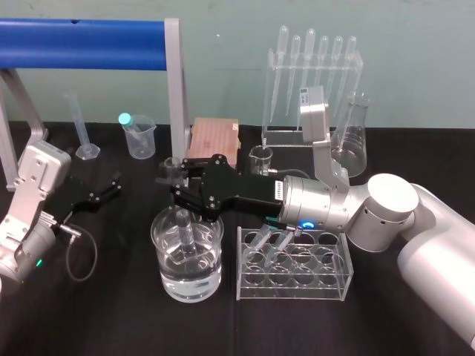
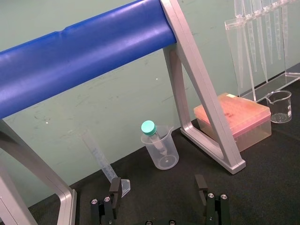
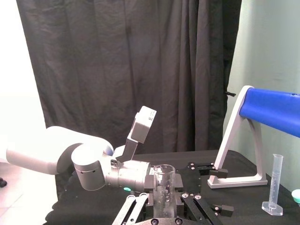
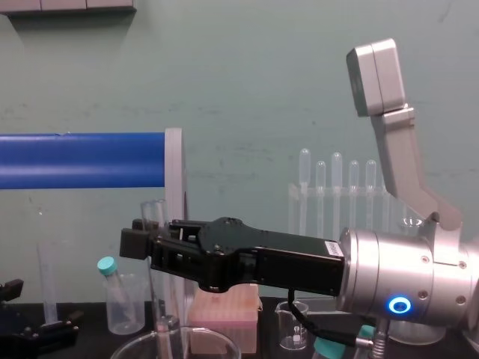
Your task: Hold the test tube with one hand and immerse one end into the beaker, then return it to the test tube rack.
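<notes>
Stretches the right arm across leftward, its hand (image 1: 177, 187) clamped on the test tube (image 3: 164, 185); holds the left hand (image 1: 104, 191) low, fingers apart.

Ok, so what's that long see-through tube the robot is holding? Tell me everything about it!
The test tube is a long, clear, glass-looking tube with an open top and no cap. It stands upright, pinched on its upper part by the right gripper. Its lower end reaches down inside the beaker, a wide clear vessel holding clear liquid. Whether the tip touches the bottom is hard to tell.
</notes>
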Controlling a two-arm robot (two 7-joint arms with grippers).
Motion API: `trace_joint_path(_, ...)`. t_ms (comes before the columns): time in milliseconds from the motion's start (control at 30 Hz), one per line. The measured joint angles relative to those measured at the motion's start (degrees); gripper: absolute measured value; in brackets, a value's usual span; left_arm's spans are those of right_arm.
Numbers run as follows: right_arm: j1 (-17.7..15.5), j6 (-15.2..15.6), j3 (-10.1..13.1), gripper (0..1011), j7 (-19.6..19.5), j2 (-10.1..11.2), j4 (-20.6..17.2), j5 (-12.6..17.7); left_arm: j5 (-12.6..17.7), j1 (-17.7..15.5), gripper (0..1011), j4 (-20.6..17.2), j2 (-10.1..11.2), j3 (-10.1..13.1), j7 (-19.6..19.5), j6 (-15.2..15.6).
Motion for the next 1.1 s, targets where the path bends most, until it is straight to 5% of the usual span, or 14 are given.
trace_joint_path(1100,0.0,0.0,0.0,242,0.0,0.0,0.0,0.0,0.0,0.0,1000,0.0,0.0,0.0,0.0,0.0)
